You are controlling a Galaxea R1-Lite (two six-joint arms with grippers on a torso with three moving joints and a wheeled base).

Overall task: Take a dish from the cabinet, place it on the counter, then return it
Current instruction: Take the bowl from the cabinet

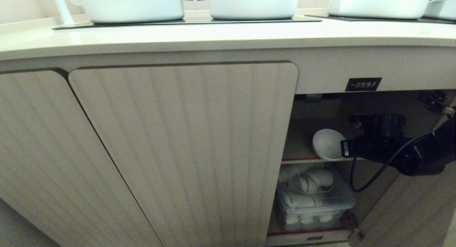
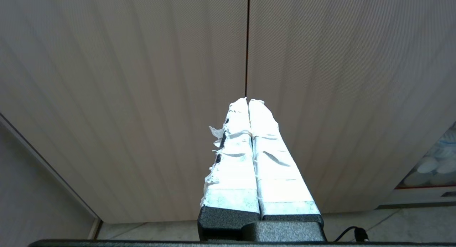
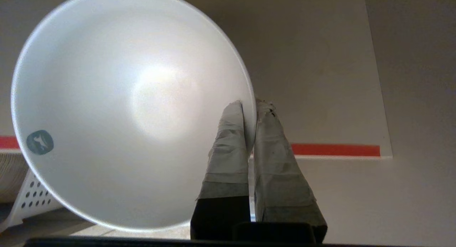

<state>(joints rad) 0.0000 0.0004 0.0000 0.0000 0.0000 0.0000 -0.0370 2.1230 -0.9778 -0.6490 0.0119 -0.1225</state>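
The right gripper (image 3: 249, 108) pinches the rim of the dish (image 1: 327, 143) with 2 taped fingers, holding it tilted at the front edge of the cabinet (image 1: 185, 147) shelf, with the counter (image 1: 213, 38) directly above

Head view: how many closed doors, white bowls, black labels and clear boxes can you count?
Closed doors: 2
White bowl: 1
Black label: 1
Clear box: 1
Total: 5
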